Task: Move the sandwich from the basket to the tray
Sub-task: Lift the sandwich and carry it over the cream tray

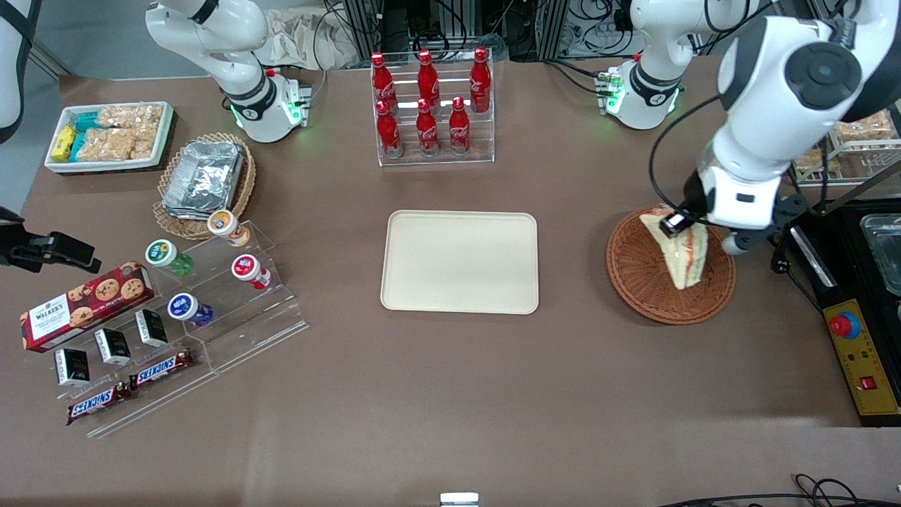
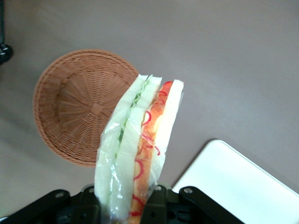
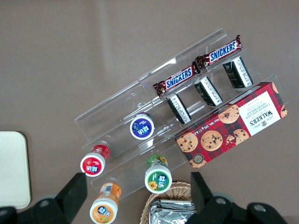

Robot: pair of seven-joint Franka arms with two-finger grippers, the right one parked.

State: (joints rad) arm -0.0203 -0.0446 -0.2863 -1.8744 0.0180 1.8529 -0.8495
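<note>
The sandwich (image 1: 683, 252), a wrapped white-bread wedge with orange-red and green filling, hangs in the air above the reddish-brown wicker basket (image 1: 644, 278). My gripper (image 1: 686, 224) is shut on its upper end. From the wrist camera the sandwich (image 2: 140, 144) stands between the two black fingers (image 2: 156, 205), with the basket (image 2: 77, 109) lying bare under it and a corner of the cream tray (image 2: 238, 184) beside it. The tray (image 1: 460, 262) lies flat at mid-table, toward the parked arm from the basket, with nothing on it.
A clear rack of red cola bottles (image 1: 431, 105) stands farther from the front camera than the tray. A black and yellow control box (image 1: 862, 355) sits at the working arm's table end. Snack racks, a cookie box (image 1: 84, 304) and a foil-tray basket (image 1: 204, 179) fill the parked arm's end.
</note>
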